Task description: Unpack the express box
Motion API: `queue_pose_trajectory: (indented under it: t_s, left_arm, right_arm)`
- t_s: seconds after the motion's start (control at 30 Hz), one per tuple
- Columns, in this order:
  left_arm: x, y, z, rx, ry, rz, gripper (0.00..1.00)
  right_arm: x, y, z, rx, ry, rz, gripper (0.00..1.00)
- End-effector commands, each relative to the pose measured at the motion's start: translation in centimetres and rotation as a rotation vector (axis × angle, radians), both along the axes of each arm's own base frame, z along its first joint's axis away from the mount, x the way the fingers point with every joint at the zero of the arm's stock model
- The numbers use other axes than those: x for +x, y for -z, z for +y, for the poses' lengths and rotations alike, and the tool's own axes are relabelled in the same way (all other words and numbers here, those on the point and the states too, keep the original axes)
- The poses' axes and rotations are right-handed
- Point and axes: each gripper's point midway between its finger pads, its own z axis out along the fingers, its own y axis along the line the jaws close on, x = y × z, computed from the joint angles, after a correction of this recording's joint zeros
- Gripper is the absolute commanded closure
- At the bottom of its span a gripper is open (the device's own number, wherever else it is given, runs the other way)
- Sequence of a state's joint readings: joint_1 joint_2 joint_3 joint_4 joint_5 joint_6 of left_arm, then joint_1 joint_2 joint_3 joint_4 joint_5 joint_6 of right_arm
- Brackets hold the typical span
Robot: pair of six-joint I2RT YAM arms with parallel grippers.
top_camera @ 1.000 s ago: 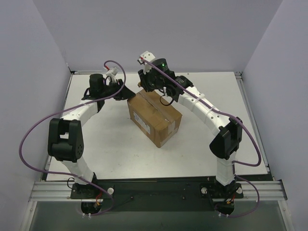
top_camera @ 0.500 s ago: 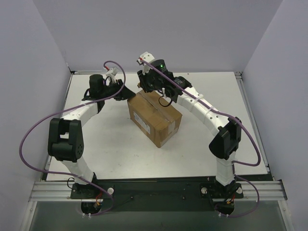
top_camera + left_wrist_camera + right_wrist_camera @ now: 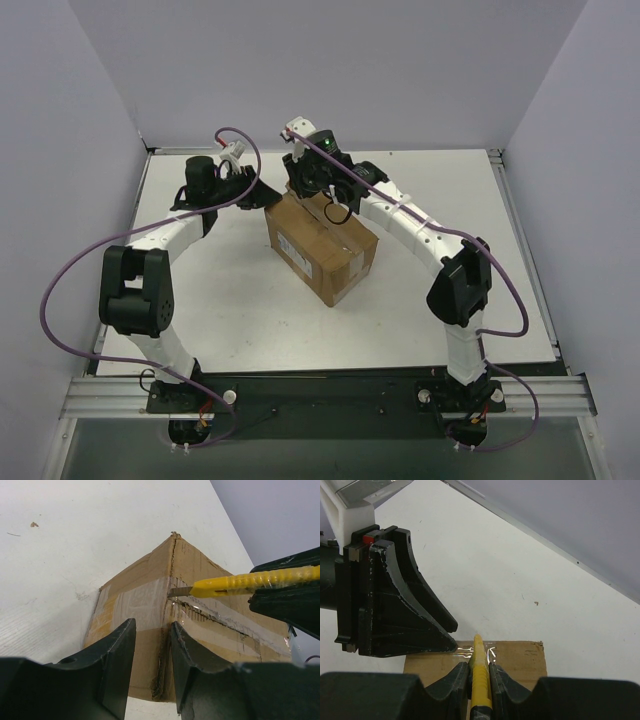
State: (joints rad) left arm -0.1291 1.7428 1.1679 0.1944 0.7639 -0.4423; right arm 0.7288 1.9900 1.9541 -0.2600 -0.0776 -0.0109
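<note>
Brown cardboard express box (image 3: 322, 245) sits skewed at the middle of the white desk (image 3: 230, 310), flaps shut and taped. Right claw (image 3: 479, 669) clamps a yellow utility knife (image 3: 250, 581), its blade tip at the clear tape seam (image 3: 142, 600) on the box's far top edge. Left claw (image 3: 151, 627) stands partly open, fingers apart against the far-left corner, gripping nothing.

Right hand (image 3: 479, 672) (gripping yellow knife (image 3: 240, 584)) moved down at express box (image 3: 322, 245) far edge; elbow followed.
</note>
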Motion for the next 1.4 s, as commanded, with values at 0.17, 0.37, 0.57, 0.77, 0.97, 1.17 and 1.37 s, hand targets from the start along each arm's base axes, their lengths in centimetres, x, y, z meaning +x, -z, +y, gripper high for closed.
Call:
queue_pose_trajectory:
  t_s: [0.17, 0.37, 0.57, 0.77, 0.97, 1.17, 1.37]
  left_arm:
    - [-0.7, 2.3, 0.5, 0.032, -0.017, 0.064, 0.57]
    - [-0.5, 2.7, 0.4, 0.030, -0.024, 0.079, 0.57]
    - [-0.3, 2.7, 0.5, 0.030, -0.037, 0.077, 0.60]
    - [-0.4, 2.9, 0.5, 0.034, -0.042, 0.080, 0.61]
    - [-0.6, 3.1, 0.5, 0.038, -0.048, 0.082, 0.62]
    - [-0.7, 2.9, 0.1, 0.036, -0.039, 0.077, 0.63]
    - [-0.8, 2.9, 0.1, 0.038, -0.042, 0.079, 0.66]
  right_arm:
    - [-1.1, -0.5, -0.3, -0.026, 0.003, 0.008, 1.00]
    - [-1.8, -0.3, -1.5, -0.068, 0.010, 0.021, 1.00]
    - [-2.7, -0.1, -2.5, -0.090, 0.023, 0.038, 1.00]
    - [-3.4, 0.1, -3.1, -0.101, 0.028, 0.058, 1.00]
    - [-3.8, -0.8, -3.3, -0.095, 0.037, 0.044, 1.00]
    - [-4.0, -0.9, -3.8, -0.105, 0.067, 0.035, 1.00]
    - [-4.3, -1.1, -3.7, -0.111, 0.071, 0.025, 1.00]
